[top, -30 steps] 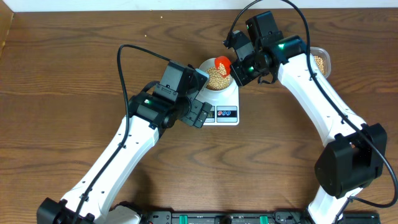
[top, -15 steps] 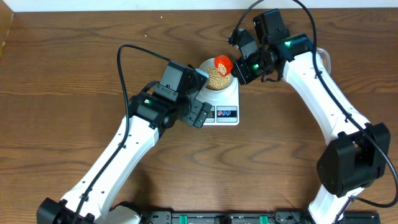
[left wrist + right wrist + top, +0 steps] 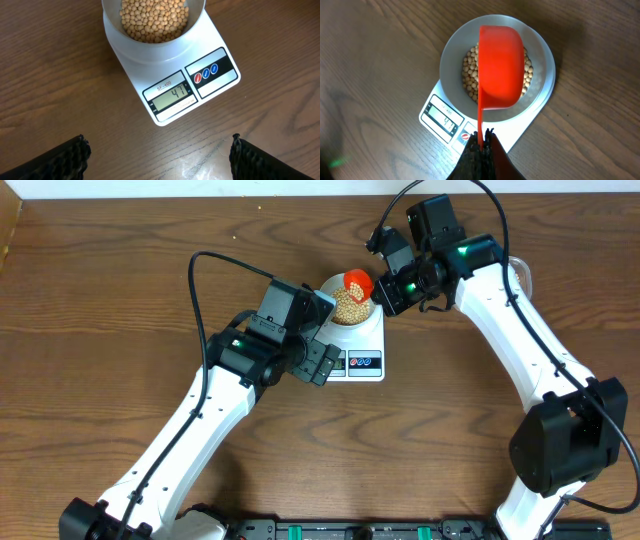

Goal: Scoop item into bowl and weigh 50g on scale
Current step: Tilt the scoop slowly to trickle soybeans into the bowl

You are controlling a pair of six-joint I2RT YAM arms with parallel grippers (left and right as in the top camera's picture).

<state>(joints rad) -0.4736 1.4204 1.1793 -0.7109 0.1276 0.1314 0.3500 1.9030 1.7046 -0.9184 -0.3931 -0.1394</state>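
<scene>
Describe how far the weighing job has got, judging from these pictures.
Done: yellowish-tan round beans sit in the small pale round bowl on the white rectangular digital scale, whose display reads 47. In hand: the right gripper holds a red plastic scoop over the bowl; the left gripper hangs open and empty. Left: a few more beans to reach 50.

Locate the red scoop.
Right wrist view: the red scoop hangs over the bowl of beans on the scale, its handle gripped by the right tool.
</scene>
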